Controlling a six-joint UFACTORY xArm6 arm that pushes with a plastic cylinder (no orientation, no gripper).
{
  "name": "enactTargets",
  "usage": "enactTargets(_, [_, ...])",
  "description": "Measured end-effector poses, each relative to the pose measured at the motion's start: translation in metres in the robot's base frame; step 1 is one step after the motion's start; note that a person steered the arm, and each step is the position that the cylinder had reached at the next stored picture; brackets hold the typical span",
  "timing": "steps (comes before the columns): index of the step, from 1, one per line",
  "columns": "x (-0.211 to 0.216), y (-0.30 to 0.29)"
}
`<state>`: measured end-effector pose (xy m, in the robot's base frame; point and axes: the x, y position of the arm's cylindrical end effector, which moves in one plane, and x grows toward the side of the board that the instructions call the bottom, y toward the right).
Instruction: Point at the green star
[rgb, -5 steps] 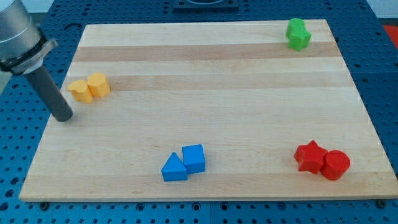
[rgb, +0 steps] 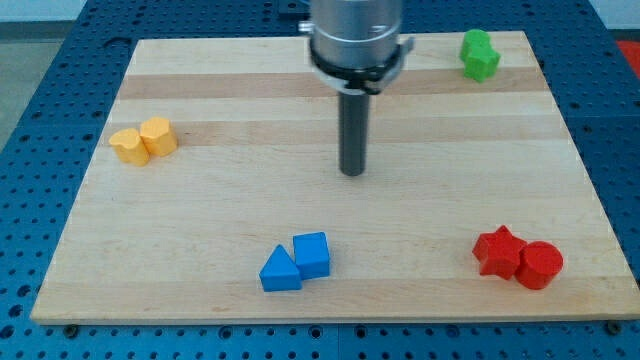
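Note:
The green star (rgb: 482, 63) sits at the view's top right corner of the wooden board (rgb: 200, 210), touching a second green block (rgb: 475, 42) just above it. My tip (rgb: 352, 172) rests near the middle of the board, well to the left of and below the green star, touching no block.
Two yellow blocks (rgb: 143, 140) sit together at the view's left. A blue triangle (rgb: 279, 270) and a blue cube (rgb: 312, 254) sit at the bottom middle. A red star (rgb: 499, 251) and a red cylinder (rgb: 539, 265) sit at the bottom right.
My tip has moved from the board's left edge near the yellow blocks to the middle of the board. No block has moved.

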<state>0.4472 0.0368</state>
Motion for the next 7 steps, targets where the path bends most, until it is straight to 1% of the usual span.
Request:
enactTargets(1, [0.0,0.022])
enactTargets(2, [-0.007,0.071])
enactTargets(4, [-0.091,0.163])
enactTargets(5, [-0.107,0.178])
enactTargets(7, [-0.117,0.178])
